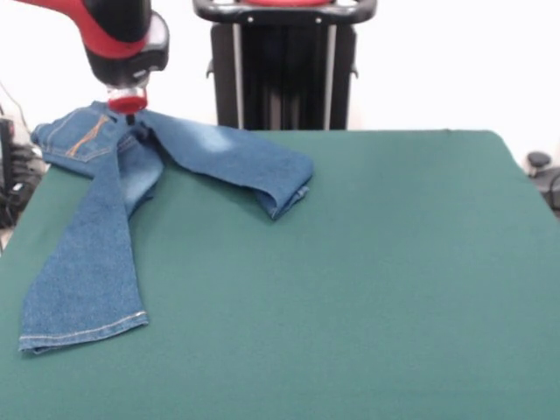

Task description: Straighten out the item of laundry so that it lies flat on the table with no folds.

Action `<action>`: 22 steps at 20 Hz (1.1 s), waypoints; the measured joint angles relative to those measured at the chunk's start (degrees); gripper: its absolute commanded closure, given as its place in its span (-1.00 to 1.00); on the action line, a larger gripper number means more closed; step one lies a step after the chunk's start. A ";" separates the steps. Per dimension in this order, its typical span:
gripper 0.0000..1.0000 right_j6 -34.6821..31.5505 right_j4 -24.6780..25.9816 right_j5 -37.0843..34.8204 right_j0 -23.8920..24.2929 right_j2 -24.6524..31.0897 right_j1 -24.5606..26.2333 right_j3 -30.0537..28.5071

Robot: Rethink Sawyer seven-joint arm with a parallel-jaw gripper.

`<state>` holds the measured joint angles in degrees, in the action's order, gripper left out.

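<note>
The item of laundry, a pair of small blue denim jeans [105, 227], lies on the left part of the green table [367, 289]. Its waist with orange stitching sits at the far left corner. One leg runs flat toward the near left edge and ends in a hem. The other leg stretches right, and its end is doubled over in a fold [284, 197]. My gripper [131, 122] hangs from the red and black arm, above the crotch of the jeans. It is open.
The black pedestal [284, 66] stands behind the table's far edge. The jeans' waist reaches the table's left edge. Dark equipment and cables lie off the table at the left [13, 175] and the right [542, 171].
</note>
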<state>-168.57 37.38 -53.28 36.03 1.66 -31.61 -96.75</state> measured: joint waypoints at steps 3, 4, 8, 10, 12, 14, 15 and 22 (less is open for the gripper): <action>-1.00 0.00 -0.59 0.06 -1.20 0.00 1.15 0.00; -1.00 0.00 -0.77 0.23 -1.71 0.00 1.59 0.01; -1.00 0.00 -1.25 1.50 -3.33 0.00 3.24 0.04; -1.00 0.00 -1.51 2.22 -4.07 -0.02 4.21 0.07; -1.00 0.00 -1.63 3.10 -4.96 -0.16 5.42 0.14; -1.00 0.00 -1.63 3.65 -5.42 -0.29 6.17 0.23; -1.00 0.00 -1.64 4.32 -5.85 -0.45 7.01 0.32; -1.00 0.00 -2.08 6.00 -7.15 -1.75 8.48 0.58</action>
<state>-168.57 35.31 -47.29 28.88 -0.08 -23.14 -96.17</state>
